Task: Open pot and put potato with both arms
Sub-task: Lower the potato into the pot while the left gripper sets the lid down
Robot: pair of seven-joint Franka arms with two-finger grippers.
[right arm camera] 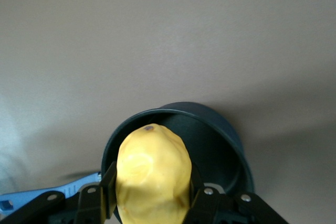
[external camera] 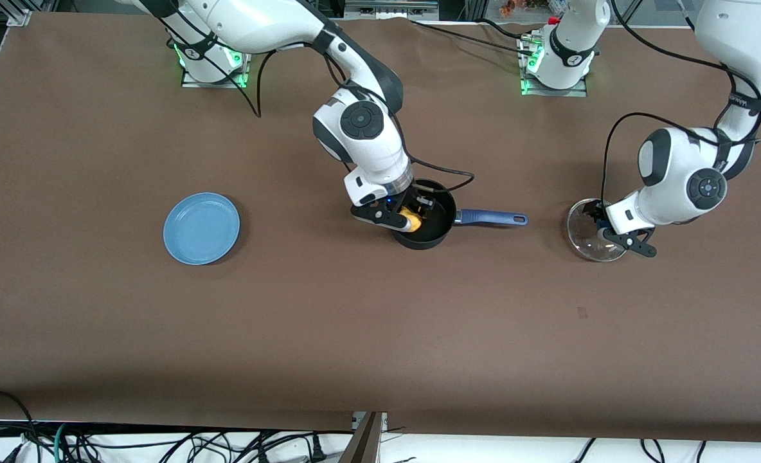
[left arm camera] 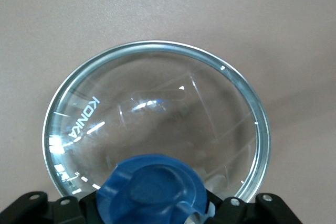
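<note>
Glass lid point(external camera: 591, 239): near worktop's left-arm end, left hand point(external camera: 602, 226) pinching knob point(left arm camera: 152, 190); fragile. Potato point(external camera: 410, 218): firm, light, your right hand point(external camera: 401, 215) clamps its sides over open pot point(external camera: 427, 226), mid-worktop.

Right arm reaches from its base toward table middle, wrist bent down, right gripper point(external camera: 411, 217) low over pot point(external camera: 427, 226), fingers point(right arm camera: 107, 188) clamped on potato point(right arm camera: 153, 174). Left arm folded at its end of table, left gripper point(external camera: 602, 228) down, clamped on lid point(left arm camera: 157, 124) knob point(left arm camera: 155, 190).
</note>
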